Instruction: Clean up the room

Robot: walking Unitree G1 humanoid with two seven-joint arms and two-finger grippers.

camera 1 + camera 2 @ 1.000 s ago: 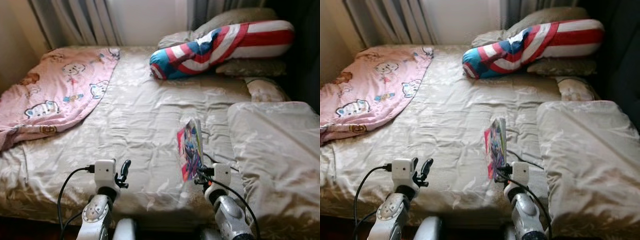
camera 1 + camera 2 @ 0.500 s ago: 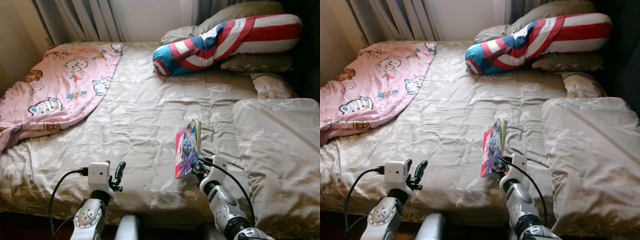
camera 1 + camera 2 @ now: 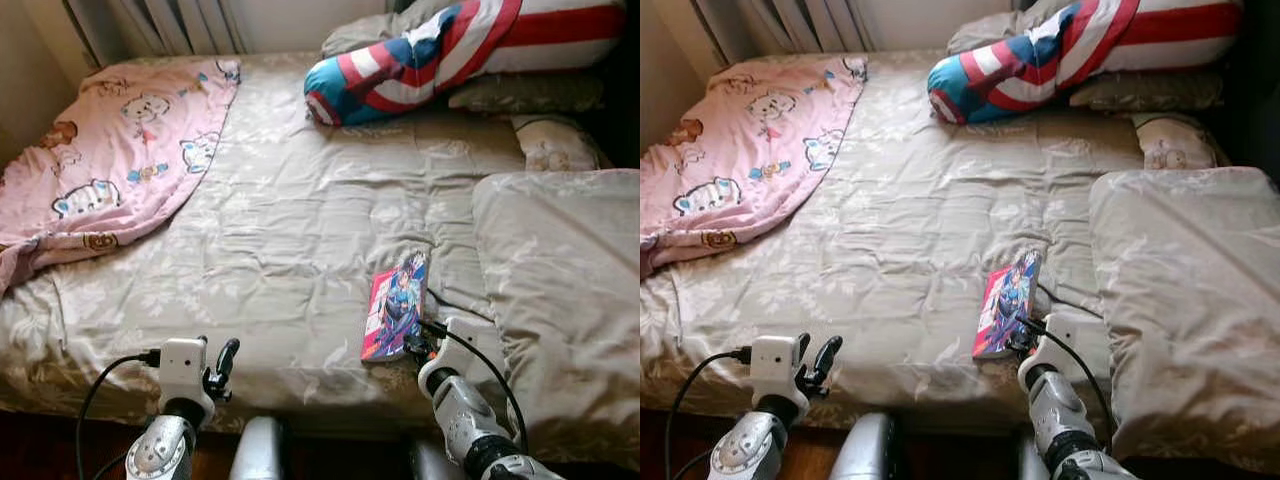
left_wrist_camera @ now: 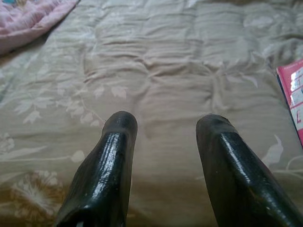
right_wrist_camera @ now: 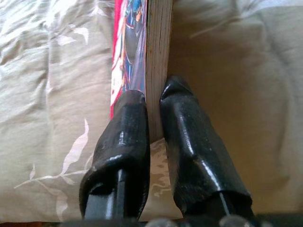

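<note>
The right end effector (image 5: 152, 101) is clamped on the near edge of a thin pink-covered comic book (image 3: 395, 308) lying near the beige quilted bed's (image 3: 280, 230) foot — light, stiff, probably slick. The left end effector (image 4: 165, 137) hovers spread, empty.

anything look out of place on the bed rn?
Two things. A comic book sits near the foot of the bed, pinched at its near end by the right end effector. A pink cartoon blanket lies rumpled over the far left corner, not spread flat. Left end effector is open above bare cover.
</note>
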